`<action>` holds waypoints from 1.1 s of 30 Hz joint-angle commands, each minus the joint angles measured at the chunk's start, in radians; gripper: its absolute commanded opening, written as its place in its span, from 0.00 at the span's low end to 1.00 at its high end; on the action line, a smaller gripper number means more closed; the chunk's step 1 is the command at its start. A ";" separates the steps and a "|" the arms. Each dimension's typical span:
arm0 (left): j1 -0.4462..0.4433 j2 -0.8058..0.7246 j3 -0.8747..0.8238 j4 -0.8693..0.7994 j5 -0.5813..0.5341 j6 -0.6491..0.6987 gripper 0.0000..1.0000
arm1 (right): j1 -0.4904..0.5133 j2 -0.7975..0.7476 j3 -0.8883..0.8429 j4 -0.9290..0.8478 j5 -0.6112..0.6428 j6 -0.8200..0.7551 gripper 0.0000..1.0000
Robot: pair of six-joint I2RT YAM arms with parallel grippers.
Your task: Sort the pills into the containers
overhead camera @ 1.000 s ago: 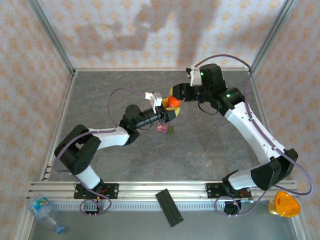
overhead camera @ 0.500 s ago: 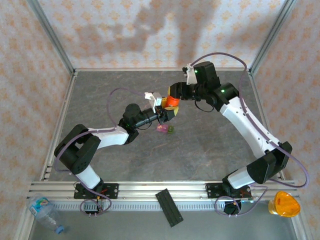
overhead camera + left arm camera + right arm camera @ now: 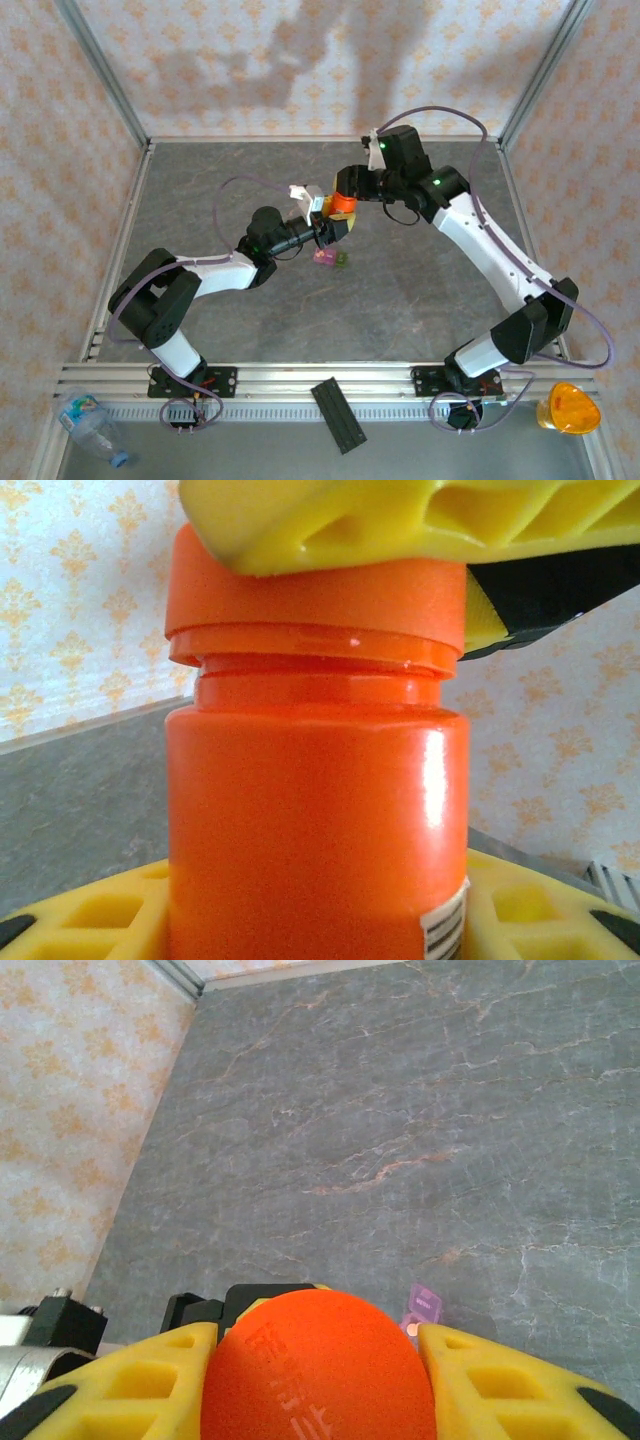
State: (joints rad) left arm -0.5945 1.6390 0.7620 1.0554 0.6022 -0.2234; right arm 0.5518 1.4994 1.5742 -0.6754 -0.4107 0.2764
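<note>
My left gripper (image 3: 338, 228) is shut on the body of an orange bottle (image 3: 310, 830), holding it upright above the table. My right gripper (image 3: 345, 193) reaches in from the right and is shut on the bottle's red cap (image 3: 320, 1375). Its yellow fingers (image 3: 400, 520) press on the cap (image 3: 310, 590) from both sides. The containers (image 3: 331, 258), tiny joined pink boxes with a dark green one, lie on the table just below the bottle. One pink box (image 3: 424, 1305) peeks past the cap with a small pale round dot, perhaps a pill, at its near edge.
The grey marbled tabletop (image 3: 400, 1110) lies open beyond the bottle, bounded by patterned walls (image 3: 60, 150). At the near edge lie a black strip (image 3: 340, 415), a clear plastic bottle (image 3: 90, 425) at the left and an orange-yellow object (image 3: 568, 408) at the right.
The right wrist has swung leftward over the bottle while its fingers stay on the cap. The left arm and the bottle have hardly moved.
</note>
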 commanded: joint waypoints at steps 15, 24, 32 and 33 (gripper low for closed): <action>-0.007 -0.062 0.011 0.125 -0.118 0.146 0.00 | 0.069 0.071 0.000 -0.115 0.018 0.108 0.41; -0.007 -0.036 -0.013 0.158 -0.125 0.119 0.00 | 0.071 0.089 0.133 -0.174 0.060 0.085 0.57; -0.007 -0.014 -0.028 0.174 -0.119 0.109 0.00 | 0.054 0.110 0.256 -0.213 0.063 0.057 0.79; -0.007 -0.011 -0.030 0.178 -0.115 0.107 0.00 | 0.047 0.109 0.266 -0.215 0.063 0.053 0.80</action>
State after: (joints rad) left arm -0.5957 1.6386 0.7422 1.1370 0.4896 -0.1070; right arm 0.6075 1.6081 1.7901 -0.8440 -0.3412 0.3454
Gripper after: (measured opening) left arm 0.506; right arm 0.792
